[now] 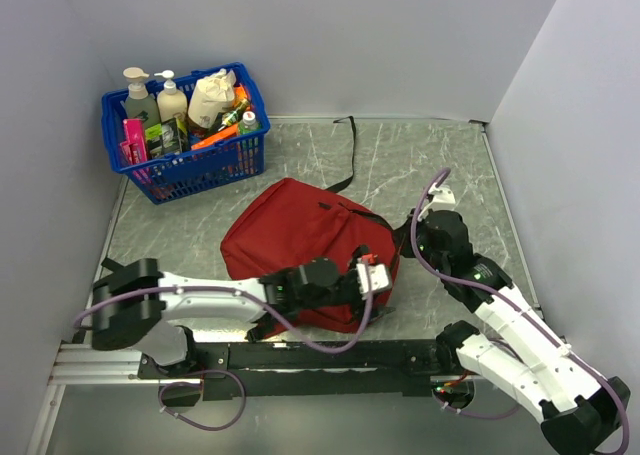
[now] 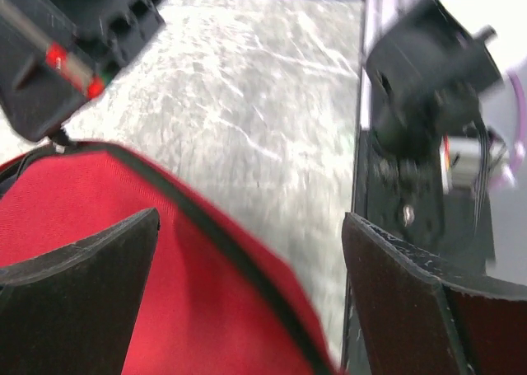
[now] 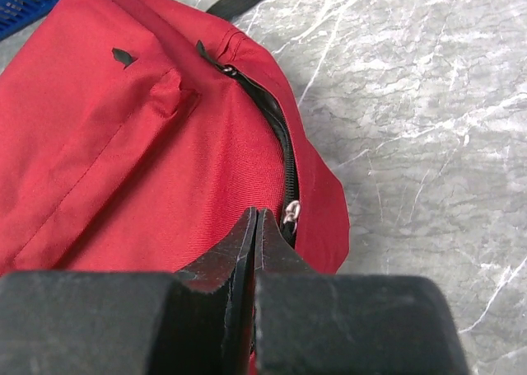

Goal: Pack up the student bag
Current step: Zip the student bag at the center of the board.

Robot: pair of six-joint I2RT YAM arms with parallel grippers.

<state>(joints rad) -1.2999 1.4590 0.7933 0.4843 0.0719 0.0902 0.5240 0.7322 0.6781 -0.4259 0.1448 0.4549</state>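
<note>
Left gripper, jaws spread wide, poised over the near-right edge of the student bag. Right gripper, fingers pressed together (whether any fabric is pinched cannot be told), tip just beside the zipper pull. The bag lies at the middle of the table; a blue basket of bottles stands in the far left corner.

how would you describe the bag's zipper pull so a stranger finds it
Start at the dark red backpack, the biggest thing. Follow its black zipper along the curved edge. The pull is the small silver tab at its end, the one shiny bit, beside the shut right gripper.
</note>
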